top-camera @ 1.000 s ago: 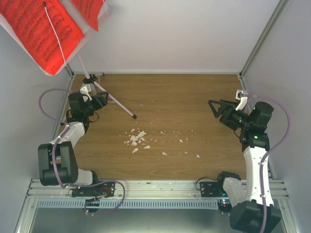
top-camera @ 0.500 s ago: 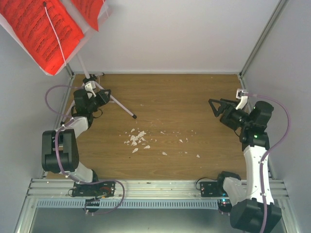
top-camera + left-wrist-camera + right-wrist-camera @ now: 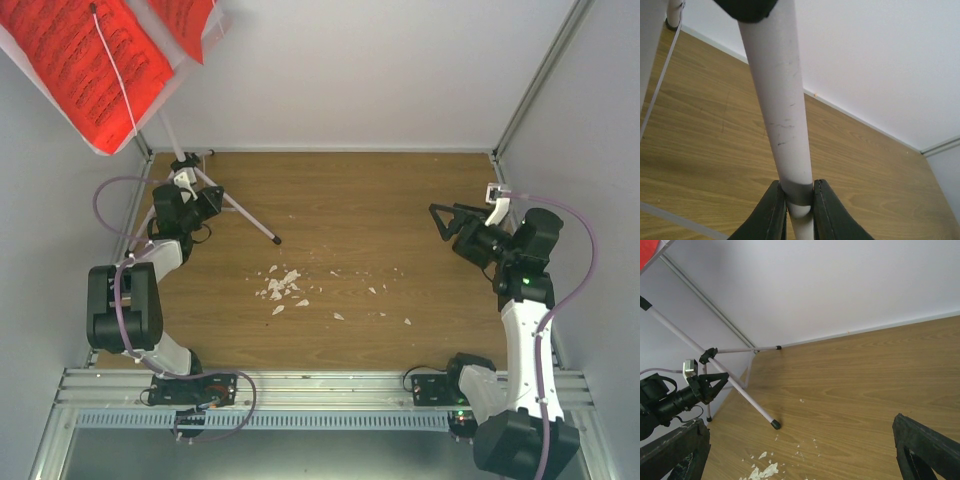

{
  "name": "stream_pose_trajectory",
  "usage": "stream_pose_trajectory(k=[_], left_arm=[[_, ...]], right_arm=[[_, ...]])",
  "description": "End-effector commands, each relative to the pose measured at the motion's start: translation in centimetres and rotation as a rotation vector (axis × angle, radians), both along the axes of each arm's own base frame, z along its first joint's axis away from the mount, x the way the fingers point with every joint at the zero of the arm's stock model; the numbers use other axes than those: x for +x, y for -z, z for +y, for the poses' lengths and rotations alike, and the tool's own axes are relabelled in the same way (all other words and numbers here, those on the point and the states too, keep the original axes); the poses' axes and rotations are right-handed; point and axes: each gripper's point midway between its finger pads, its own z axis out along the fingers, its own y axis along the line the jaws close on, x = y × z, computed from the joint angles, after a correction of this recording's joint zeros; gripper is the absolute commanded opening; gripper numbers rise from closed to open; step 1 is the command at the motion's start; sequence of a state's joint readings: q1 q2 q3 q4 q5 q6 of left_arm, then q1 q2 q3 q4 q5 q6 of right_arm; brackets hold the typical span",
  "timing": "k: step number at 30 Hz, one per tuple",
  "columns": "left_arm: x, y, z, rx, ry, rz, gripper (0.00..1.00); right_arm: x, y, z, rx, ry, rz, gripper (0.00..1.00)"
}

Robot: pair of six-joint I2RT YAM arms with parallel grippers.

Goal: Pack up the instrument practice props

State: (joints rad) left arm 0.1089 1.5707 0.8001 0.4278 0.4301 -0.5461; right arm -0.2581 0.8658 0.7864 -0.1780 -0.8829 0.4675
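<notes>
From my seat I start with the wooden surface [image 3: 400, 220], boxed in by pale walls, with both arms bolted at its near edge. The biggest thing on it is the white music stand [image 3: 171, 136], standing in the far left corner. Its pole rises toward the overhead camera and its thin legs splay out from a black hub low down. One leg reaches toward the middle of the surface and ends in a dark tip resting on the wood. The tray sits at the top of the pole, up in the top left of the overhead view. It carries the bright red sheets of printed music [image 3: 70, 60], with a thin white line running across the larger one. I cannot see a metronome in any of my views. My left claw [image 3: 200, 205] is in at the tripod, just below the hub, and it is grasping the stand. In the left wrist view its two dark fingers [image 3: 771, 212] sit on either side of a white tube of the stand and touch it on both sides, with a grey band of the tube caught between the tips. My right claw [image 3: 437, 225] hangs released over the right side of the surface, well apart from the stand. Its fingers are spread wide with nothing between them, and they point toward the left arm. Small white crumbs [image 3: 280, 285] lie scattered on the wood near the middle, with a thinner trail running off to the right.
</notes>
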Motion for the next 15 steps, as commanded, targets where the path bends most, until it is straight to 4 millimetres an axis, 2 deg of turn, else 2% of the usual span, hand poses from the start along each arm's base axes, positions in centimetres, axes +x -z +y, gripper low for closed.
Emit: stream_pose_trajectory(k=[1, 6, 15], left_arm=[[0.2, -2.0, -1.1, 0.032, 0.063, -0.081, 0.02], [-1.2, -2.2, -2.1, 0.017, 0.117, -0.071, 0.0], [-3.8, -2.5, -5.4, 0.008, 0.264, -0.048, 0.0]], right_arm=[[0.1, -0.3, -0.3, -0.007, 0.014, -0.011, 1.0], [0.1, -0.3, -0.3, -0.009, 0.019, -0.012, 1.0], [0.1, -0.3, -0.5, -0.019, 0.03, -0.014, 1.0]])
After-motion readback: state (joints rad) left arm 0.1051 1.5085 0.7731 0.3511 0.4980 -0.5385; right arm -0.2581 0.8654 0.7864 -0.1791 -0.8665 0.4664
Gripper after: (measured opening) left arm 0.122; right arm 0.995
